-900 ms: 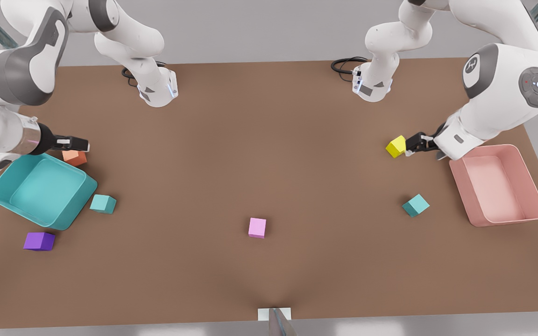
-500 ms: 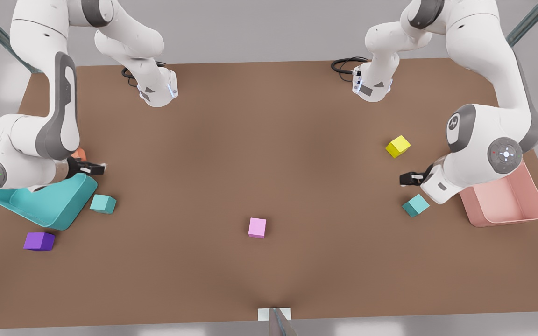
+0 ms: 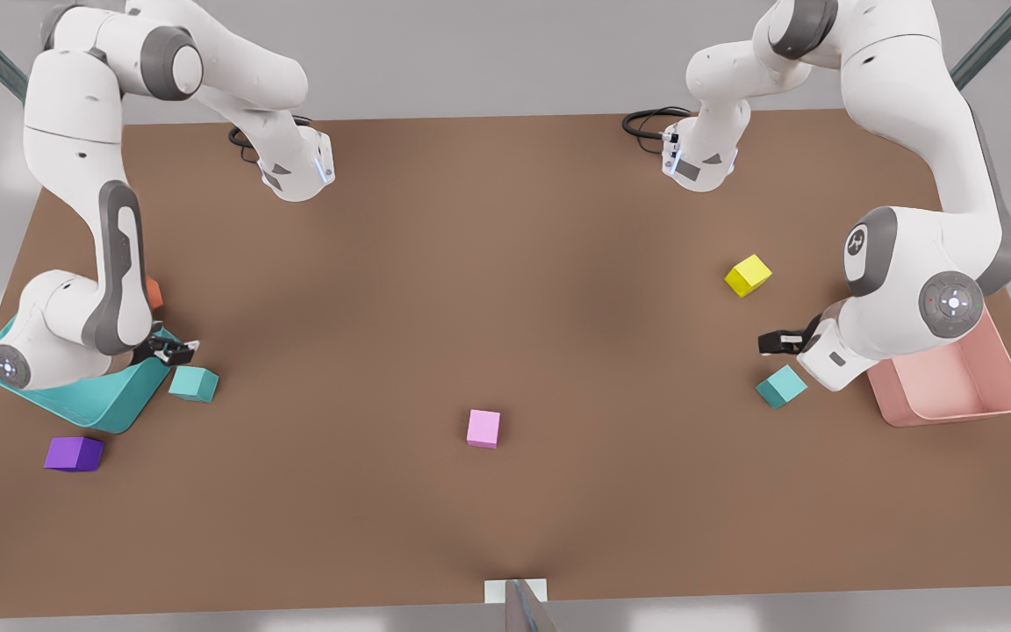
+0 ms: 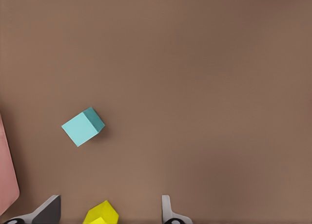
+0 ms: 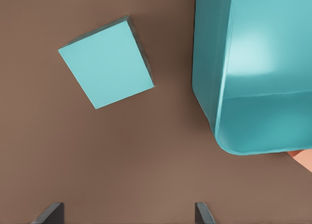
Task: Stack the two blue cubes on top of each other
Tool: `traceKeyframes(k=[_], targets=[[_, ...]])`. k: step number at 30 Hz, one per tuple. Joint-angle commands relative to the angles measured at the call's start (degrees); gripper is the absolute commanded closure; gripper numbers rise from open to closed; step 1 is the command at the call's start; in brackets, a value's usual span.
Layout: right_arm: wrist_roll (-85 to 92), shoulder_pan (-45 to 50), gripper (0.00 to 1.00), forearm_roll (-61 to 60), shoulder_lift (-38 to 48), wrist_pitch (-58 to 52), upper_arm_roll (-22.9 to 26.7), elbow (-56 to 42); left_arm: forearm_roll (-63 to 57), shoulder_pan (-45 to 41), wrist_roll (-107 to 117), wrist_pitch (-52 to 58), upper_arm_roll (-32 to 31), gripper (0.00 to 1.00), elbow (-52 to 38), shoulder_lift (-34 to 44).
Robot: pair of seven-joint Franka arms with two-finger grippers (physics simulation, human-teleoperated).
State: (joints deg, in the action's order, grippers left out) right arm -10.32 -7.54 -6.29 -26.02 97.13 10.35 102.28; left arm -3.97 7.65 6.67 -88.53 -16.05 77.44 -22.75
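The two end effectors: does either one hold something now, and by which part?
Nothing is held. The left end effector is open above the table near one blue cube; the right end effector is open near the other blue cube.

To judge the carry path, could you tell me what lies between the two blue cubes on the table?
In the front view, only the pink cube sits between the blue cube by the teal tray and the blue cube near the pink tray, slightly nearer the camera; otherwise bare table.

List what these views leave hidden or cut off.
Orange cube: front view, mostly behind the right arm.
Teal tray: front view, its inside covered by that arm.
Pink tray: front view, partly behind the left arm.
Yellow cube: left wrist view, cut by the edge.
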Motion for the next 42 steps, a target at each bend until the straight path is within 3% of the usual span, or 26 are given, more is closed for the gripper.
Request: traceKeyframes(k=[1, 8, 15, 42], targets=[[-0.7, 0.0, 0.00, -2.0, -1.1, 2.3, 0.5, 0.1, -0.1, 0.0, 0.4, 0.0, 0.0, 0.00, 0.0, 0.1], [-0.6, 0.7, 0.00, -2.2, -4.7, 6.8, 0.3, -0.4, -0.1, 0.0, 0.5, 0.0, 0.1, 0.00, 0.0, 0.1], [15.4, 0.9, 0.00, 1.3, -6.5, 11.9, 0.2, -0.8, -0.1, -0.8, 0.5, 0.2, 0.0, 0.00, -0.1, -0.2], [18.1, 1.6, 0.00, 1.3, -10.5, 12.2, -0.9, -2.0, -0.2, -0.2, 1.3, 1.4, 0.0, 0.00, -0.4, -0.6]])
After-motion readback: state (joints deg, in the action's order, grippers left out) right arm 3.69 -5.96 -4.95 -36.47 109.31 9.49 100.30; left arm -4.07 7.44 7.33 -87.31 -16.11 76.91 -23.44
